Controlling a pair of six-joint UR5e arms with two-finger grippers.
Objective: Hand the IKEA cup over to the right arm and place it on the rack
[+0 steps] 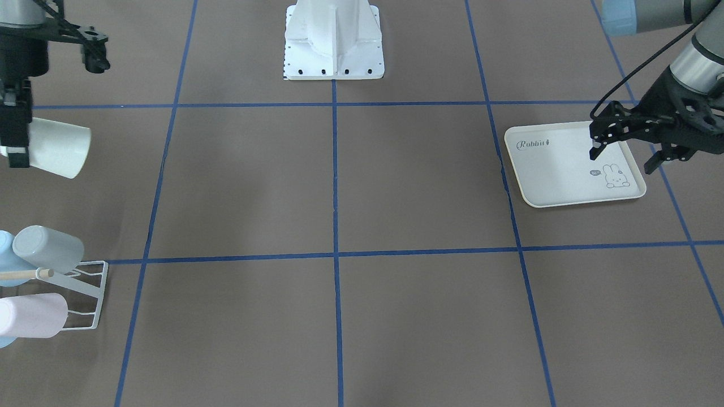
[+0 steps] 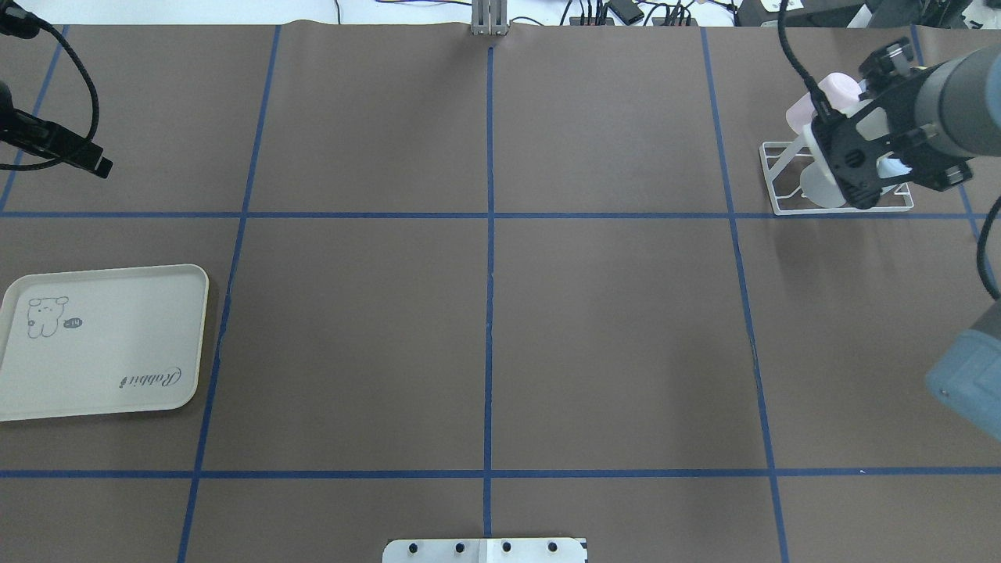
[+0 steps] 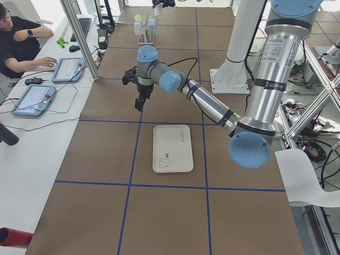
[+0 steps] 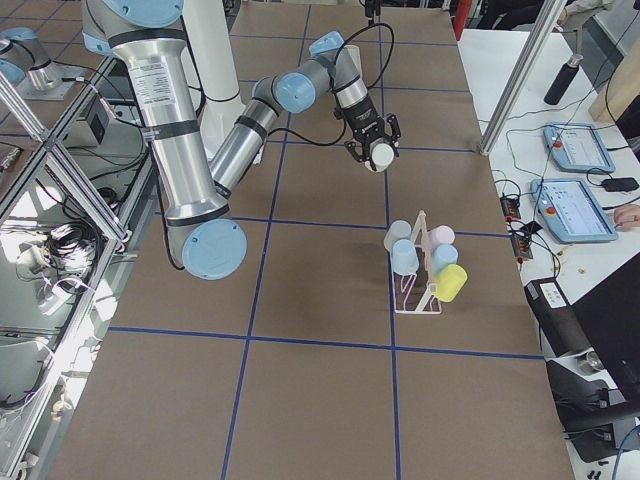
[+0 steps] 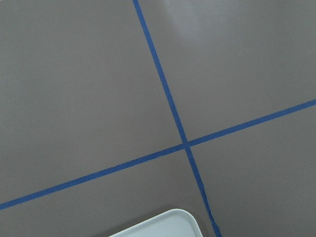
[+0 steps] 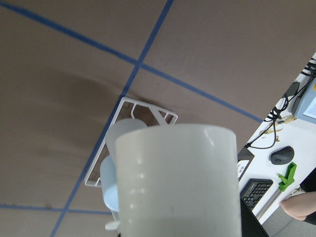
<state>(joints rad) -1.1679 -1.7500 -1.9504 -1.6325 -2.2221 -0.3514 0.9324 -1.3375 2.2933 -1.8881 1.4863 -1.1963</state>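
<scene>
**At the table's [image 1: 424, 186] right end, white cup [image 1: 59, 148] hangs in the air short of the rack [image 1: 85, 294]**

Around the cup's narrower end the right claw [image 1: 18, 141] is closed, gripping it firmly. The cup lies on its side above the table, and its wider end points away from the wrist. It is plain white, smooth and slightly tapered, and the right wrist view shows faint rings around its wall. It touches neither the table nor the rack. The side view from the robot's right shows it well above the table and apart from the rack.

Below and beyond it stands the rack, a small white wire frame on the brown table, with a thin wooden rod [image 1: 22, 275] rising from it. Five cups hang on it: a grey cup [image 1: 48, 249], a pink cup [image 1: 31, 314], two blue cups [image 4: 405, 258] and a yellow cup [image 4: 450, 283]. All of them are tilted on the prongs.

Far across the table, the left claw [image 1: 622, 159] hangs with its jaws wide apart and holds nothing. From the front it overlaps one corner of a cream tray [image 1: 543, 169], and the left wrist view catches only a rounded corner of that tray. The tray lies flat on the table and shows a rabbit drawing and the word "Rabbit" on its face.
</scene>
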